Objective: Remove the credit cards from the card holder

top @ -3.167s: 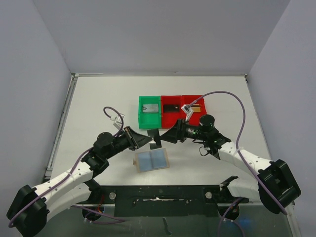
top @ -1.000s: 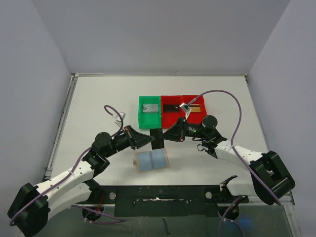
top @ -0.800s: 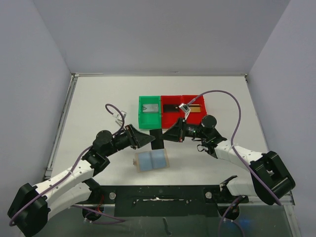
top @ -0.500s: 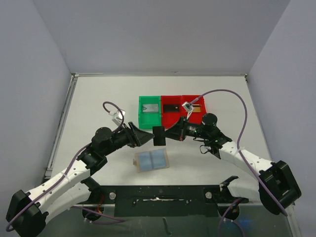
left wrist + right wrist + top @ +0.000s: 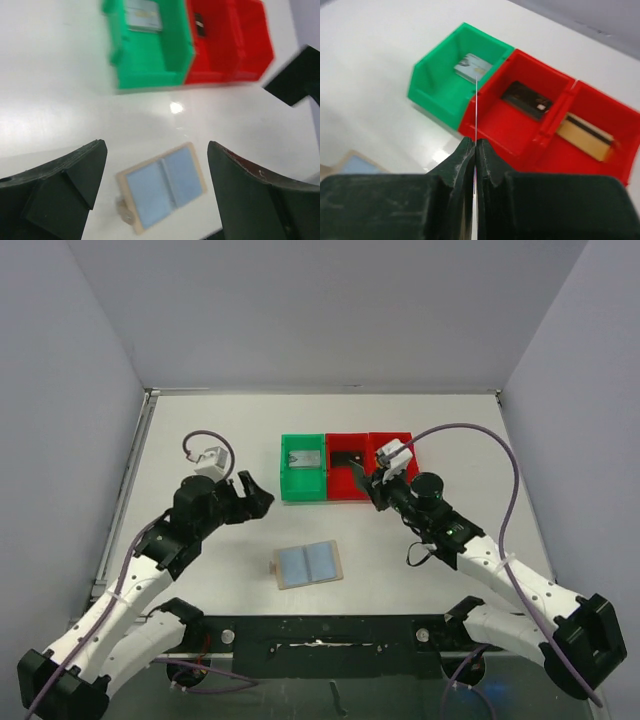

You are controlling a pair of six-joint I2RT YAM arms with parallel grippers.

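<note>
Because the credit card (image 5: 475, 107) looks thin, stiff, light and slick, it likely wants a firm pinch on its flat faces, as the right gripper (image 5: 475, 143), closed on it just right of the green bin (image 5: 435, 95), gives it. It shows edge-on, a pale hairline. The left gripper (image 5: 156, 150) gapes empty left of that bin, and the tan-and-blue card holder (image 5: 162, 187) lies open on the arms' side of it

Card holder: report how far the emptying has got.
Done: a silver card lies in the green bin, a black card and a gold card in the red bins. In hand: the right gripper pinches a thin card edge-on above the bins; the left gripper is open and empty. Left: dropping that card. The open card holder shows only bare blue pockets.
</note>
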